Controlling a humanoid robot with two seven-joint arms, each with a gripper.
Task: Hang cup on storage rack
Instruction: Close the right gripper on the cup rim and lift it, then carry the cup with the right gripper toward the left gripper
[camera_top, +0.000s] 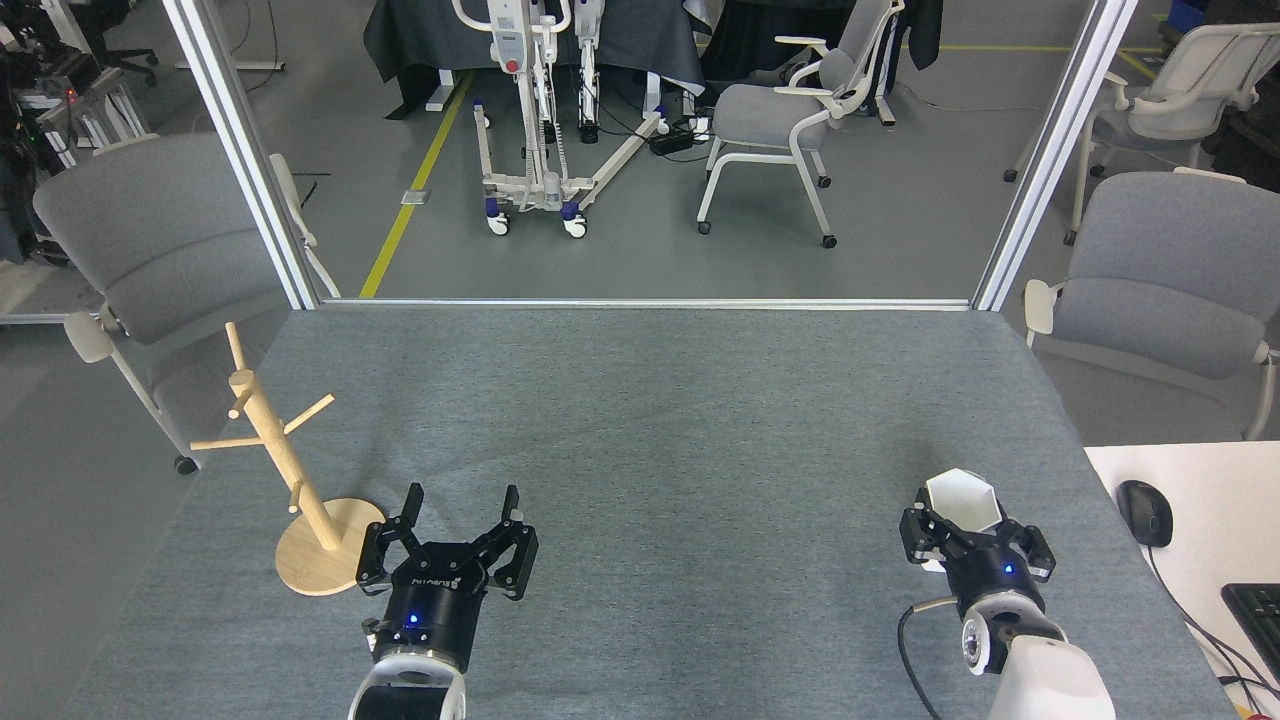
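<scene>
1 cup (962, 497), 1 storage rack (300, 500), 2 tools, 4 grey chairs, 1 mouse (1144, 512), 1 keyboard (1258, 612).

- Even, bright overhead light; no glare on the grey table (640, 420).
- Soft, faint shadows lie beneath both arms.
- Focus sharp near and far; straight posts splay outward toward the far edges.

Grey floor (900, 250) w/ yellow line (415, 180), grey chairs (770, 110), grey-topped table (650, 420).
</scene>
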